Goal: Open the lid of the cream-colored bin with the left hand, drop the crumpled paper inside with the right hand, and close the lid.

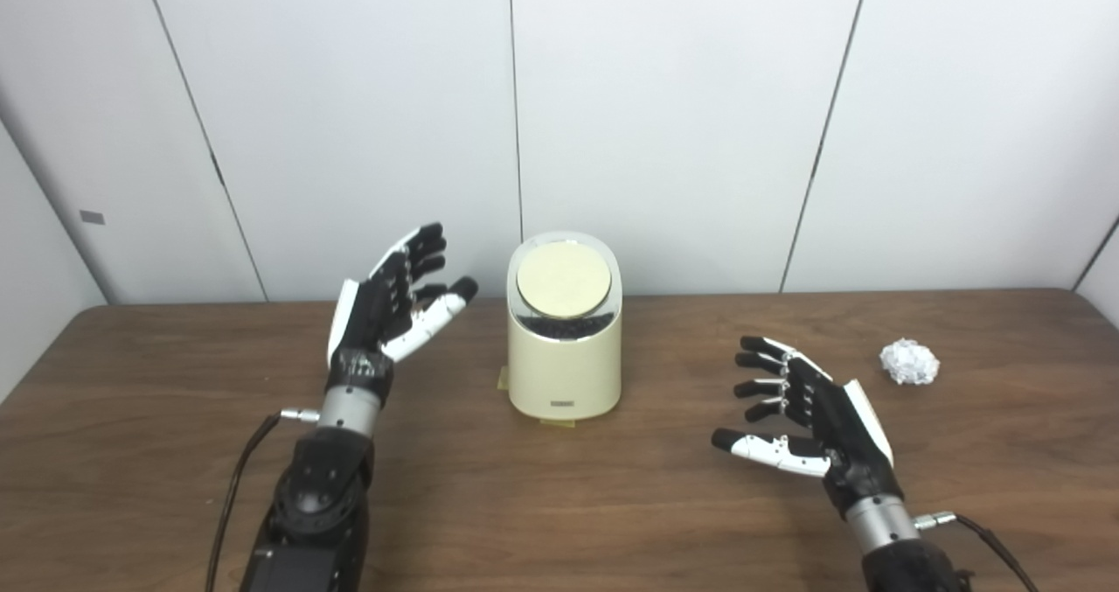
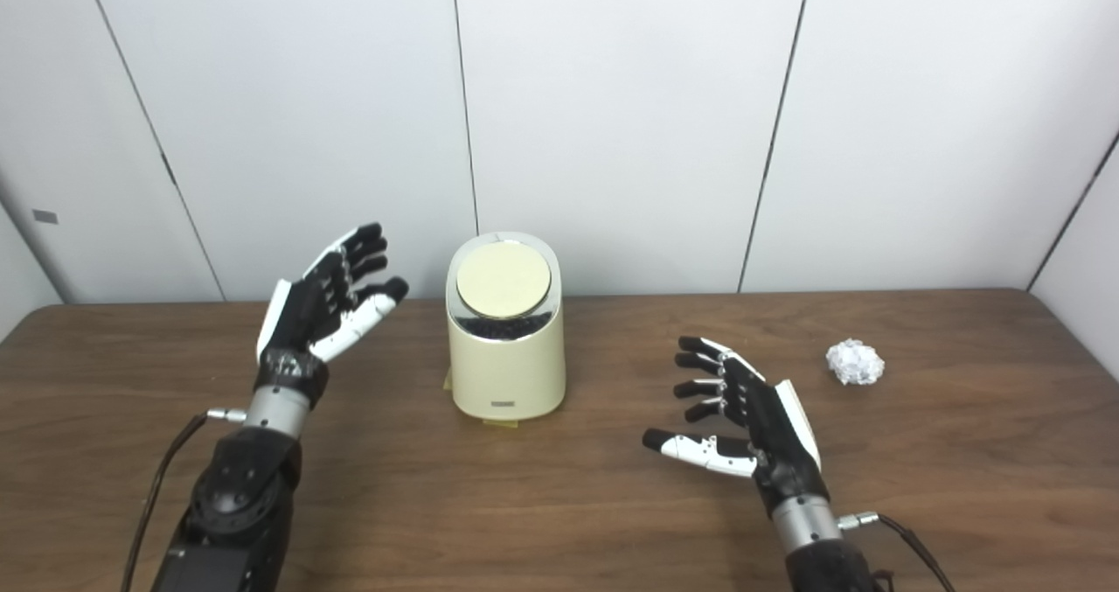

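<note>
The cream-colored bin [image 1: 565,373] stands upright on the wooden table near the back, its round lid [image 1: 563,280] tilted toward me with a dark strip under its lower edge. My left hand [image 1: 389,299] is raised to the left of the bin, apart from it, open with fingers spread. A crumpled white paper ball [image 1: 909,362] lies on the table at the right. My right hand [image 1: 804,413] hovers low over the table between the bin and the paper, open, palm facing left, holding nothing.
The brown table [image 1: 559,504] runs up to a white panelled wall [image 1: 664,120] just behind the bin. Cables [image 1: 236,487] trail from both wrists near the table's front.
</note>
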Motion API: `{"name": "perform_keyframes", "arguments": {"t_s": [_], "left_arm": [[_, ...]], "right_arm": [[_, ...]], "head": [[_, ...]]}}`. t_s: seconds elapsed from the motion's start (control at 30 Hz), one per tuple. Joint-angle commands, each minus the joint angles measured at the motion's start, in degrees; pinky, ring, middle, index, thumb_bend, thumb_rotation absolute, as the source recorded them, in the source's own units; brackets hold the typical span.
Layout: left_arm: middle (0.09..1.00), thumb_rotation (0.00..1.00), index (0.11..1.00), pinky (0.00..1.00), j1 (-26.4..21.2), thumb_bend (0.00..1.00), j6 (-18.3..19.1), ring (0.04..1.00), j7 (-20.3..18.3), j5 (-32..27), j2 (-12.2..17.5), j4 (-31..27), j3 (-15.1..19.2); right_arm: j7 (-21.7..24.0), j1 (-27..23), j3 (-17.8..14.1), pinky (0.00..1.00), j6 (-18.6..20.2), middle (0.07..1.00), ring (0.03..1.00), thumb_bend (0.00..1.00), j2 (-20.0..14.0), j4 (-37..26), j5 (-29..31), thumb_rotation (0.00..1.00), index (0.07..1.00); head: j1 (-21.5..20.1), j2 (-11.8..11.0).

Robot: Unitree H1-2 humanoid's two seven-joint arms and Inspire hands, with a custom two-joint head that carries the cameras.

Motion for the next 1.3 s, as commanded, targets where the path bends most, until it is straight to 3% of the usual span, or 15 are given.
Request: {"name": "perform_keyframes", "arguments": {"t_s": [0.0,0.13,0.53,0.9,1.27], "left_arm": [[0.855,0.44,0.901,0.81,-1.72,0.81,-1.28,0.851,0.12,0.30,0.25,-2.31,-0.12],[0.857,0.45,0.905,0.83,-1.14,0.83,-1.58,0.858,-0.27,0.19,0.48,-1.76,-0.17],[0.889,0.51,0.938,0.81,2.44,0.89,-9.55,0.852,-4.96,-1.91,1.96,3.48,-0.91],[0.903,0.44,0.947,0.78,5.80,0.88,-11.19,0.862,-8.29,-5.27,1.24,4.47,-1.21],[0.887,0.42,0.952,0.75,5.75,0.90,-11.72,0.852,-9.16,-5.03,1.17,5.17,-1.36]], "right_arm": [[0.29,-2.42,-0.47,0.53,-0.26,0.770,0.659,0.78,-1.05,-2.41,0.40,0.19,0.788],[0.36,-2.52,-0.47,0.53,-0.10,0.767,0.657,0.78,-1.05,-2.44,0.62,0.18,0.788],[0.31,-2.62,-0.30,0.53,0.03,0.771,0.648,0.78,-1.20,-2.78,-0.15,0.19,0.793],[0.71,-3.09,-0.59,0.52,-1.65,0.792,0.657,0.78,-1.98,-2.50,0.74,0.18,0.809],[0.82,-3.22,-0.65,0.55,-2.19,0.823,0.668,0.80,-2.49,-1.66,1.18,0.19,0.832]], "head": [[0.01,0.04],[0.07,0.01],[0.20,-0.42],[0.63,-1.13],[0.92,-1.64]]}}
